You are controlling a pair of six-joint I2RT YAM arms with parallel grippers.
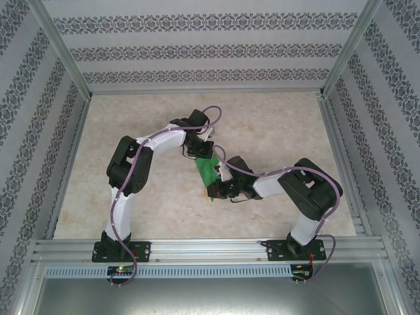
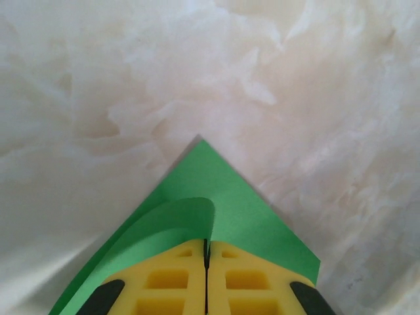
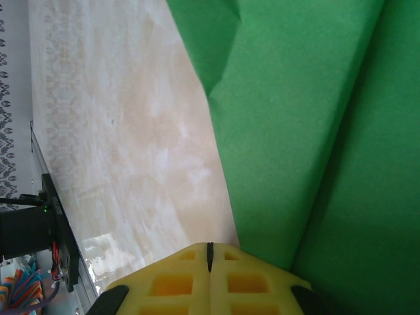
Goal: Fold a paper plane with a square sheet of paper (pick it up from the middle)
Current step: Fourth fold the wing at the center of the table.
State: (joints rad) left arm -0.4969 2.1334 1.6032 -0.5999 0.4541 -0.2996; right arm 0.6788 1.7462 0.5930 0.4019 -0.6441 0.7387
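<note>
One marbled worktop spans the scene. Over its middle the left arm and right arm meet, with the partly folded green sheet of paper between them. The left tool is clenched on a raised curl of the sheet. The right tool is clenched too, just beside the paper; whether it grips any cannot be told.

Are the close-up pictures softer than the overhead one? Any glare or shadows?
Top view: even light, crisp, barely any shadow on the table. Left wrist: table looks hazy; the paper throws a soft shadow along its left edge. Right wrist: bright glare on the table near its edge; the paper's right side is darker.
</note>
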